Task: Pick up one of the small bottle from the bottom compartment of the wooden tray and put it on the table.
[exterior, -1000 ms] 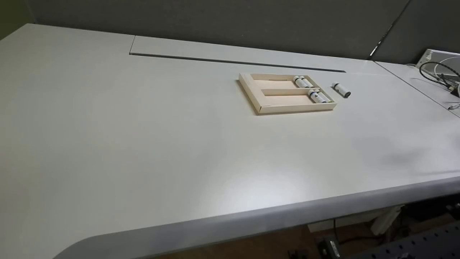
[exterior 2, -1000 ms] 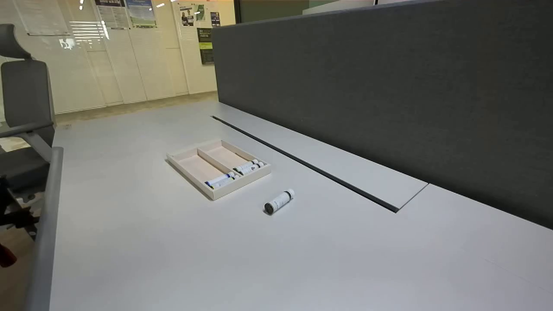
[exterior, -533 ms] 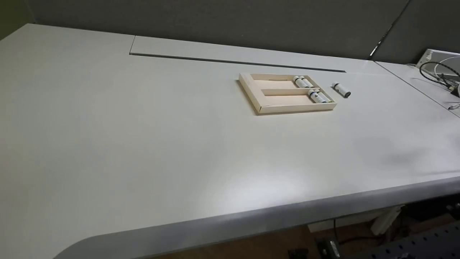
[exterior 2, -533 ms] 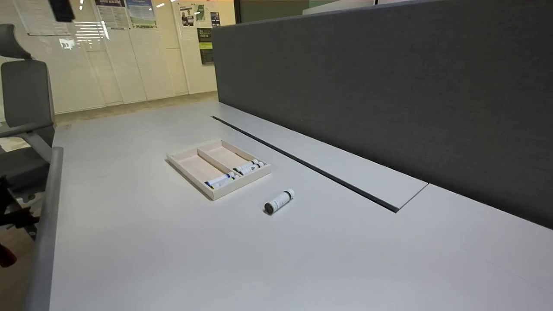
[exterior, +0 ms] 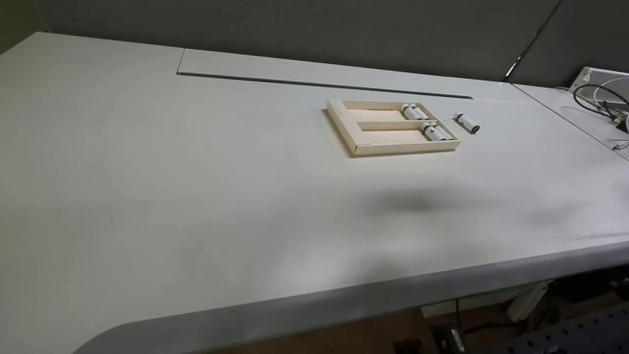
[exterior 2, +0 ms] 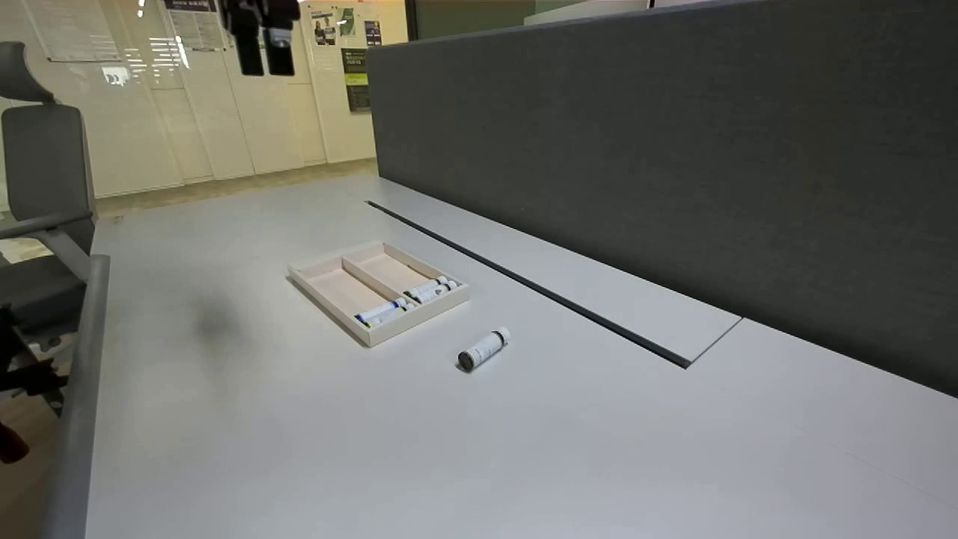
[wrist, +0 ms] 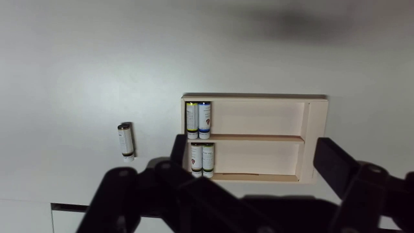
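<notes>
Fingers spread wide apart, the claw [exterior 2: 266, 66] hangs higher than the wooden tray [exterior 2: 419, 317] in an exterior view, its upper part cut off; whether it stands straight over the tray I cannot tell. The wrist view sets out more plainly than the exterior views the coloured bands on the four small bottles [exterior 2: 425, 288] lying in the tray: a yellow-banded bottle [wrist: 192, 117] beside a blue-banded bottle [wrist: 204, 117] in one compartment, a brown-banded bottle [wrist: 196, 157] beside a green-banded bottle [wrist: 208, 158] in the other, all at the same end of the tray. Which compartment counts as the bottom one is unclear, and most label print is too small to read. A loose bottle [exterior: 466, 122] lies on the bench [exterior: 221, 177] beyond that end of the tray, near but apart, in all three views. In the wrist view dark parts of the claw hide the tray's corner by the brown-banded bottle. An exterior view alone takes in a grey chair [exterior 2: 49, 150], partly cut off, well apart from the tray; cables [exterior: 612, 117], likewise cut off, show in an exterior view past the tray's bottle end. A dark groove [exterior 2: 636, 338] runs beside the tray in both exterior views; the claw covers much of it in the wrist view.
</notes>
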